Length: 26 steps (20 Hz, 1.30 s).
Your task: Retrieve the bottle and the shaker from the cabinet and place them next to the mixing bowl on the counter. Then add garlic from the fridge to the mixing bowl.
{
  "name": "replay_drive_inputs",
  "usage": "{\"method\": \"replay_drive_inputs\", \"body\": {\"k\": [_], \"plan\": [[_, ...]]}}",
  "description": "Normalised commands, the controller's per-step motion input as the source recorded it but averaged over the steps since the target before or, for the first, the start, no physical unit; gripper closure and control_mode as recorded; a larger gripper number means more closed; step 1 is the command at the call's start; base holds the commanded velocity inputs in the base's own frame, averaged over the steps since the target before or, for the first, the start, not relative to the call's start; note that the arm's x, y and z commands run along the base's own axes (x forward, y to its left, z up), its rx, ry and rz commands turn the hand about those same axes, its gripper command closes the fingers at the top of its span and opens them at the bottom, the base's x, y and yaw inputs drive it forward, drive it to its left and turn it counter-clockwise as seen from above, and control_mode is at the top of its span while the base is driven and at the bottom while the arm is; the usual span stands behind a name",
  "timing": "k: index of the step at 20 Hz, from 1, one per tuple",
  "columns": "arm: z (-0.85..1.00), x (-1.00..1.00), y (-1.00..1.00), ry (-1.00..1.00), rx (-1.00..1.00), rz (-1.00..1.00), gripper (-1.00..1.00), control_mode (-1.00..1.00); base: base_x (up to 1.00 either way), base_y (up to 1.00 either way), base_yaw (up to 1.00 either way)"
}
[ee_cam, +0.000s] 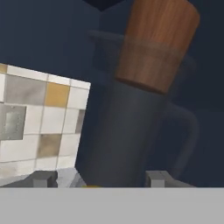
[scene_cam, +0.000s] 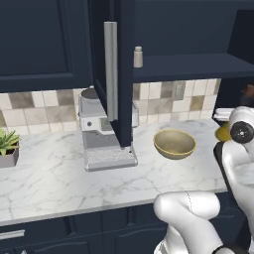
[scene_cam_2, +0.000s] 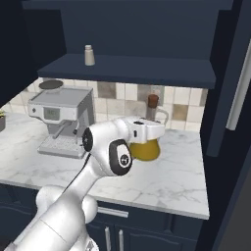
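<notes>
A home kitchen: a marble desk (scene_cam: 59, 173) runs under navy cabinets (scene_cam: 44, 39), with a beige-and-grey tile backsplash (scene_cam: 34, 111) between them. A coffee machine (scene_cam: 101, 134) stands at 9 o'clock from the bowl (scene_cam: 174, 144), and a plant (scene_cam: 7, 146) sits at the desk's far 9 o'clock end.

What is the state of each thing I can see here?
cabinet: door open.
shaker: upright on the cabinet shelf.
bottle: upright on the counter, stopper in, claw around its neck.
mixing bowl: upright on the counter, nothing visible inside.
claw: fingers either side of the neck; grip unclear.
</notes>
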Motion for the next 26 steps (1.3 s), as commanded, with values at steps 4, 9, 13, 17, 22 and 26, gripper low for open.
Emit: {"method": "replay_drive_inputs", "body": {"k": [4,9,13,17,22,26], "plan": [[-0.41,0.57,-0.03,0.00,0.00,0.28,1.00,-1.00,0.00,0.00,0.00],[-0.34,0.48,-0.22,-0.03,0.00,0.24,1.00,-1.00,0.00,0.00,0.00],[-0.25,0.29,-0.35,0.00,0.00,0.16,1.00,-1.00,0.00,0.00,0.00],[-0.21,0.14,-0.06,-0.06,0.00,0.14,1.00,-1.00,0.00,0.00,0.00],[-0.16,0.11,-0.42,-0.05,0.00,0.11,1.00,-1.00,0.00,0.00,0.00],[-0.01,0.00,-0.99,0.00,0.00,0.02,1.00,-1.00,0.00,0.00,0.00]]}}
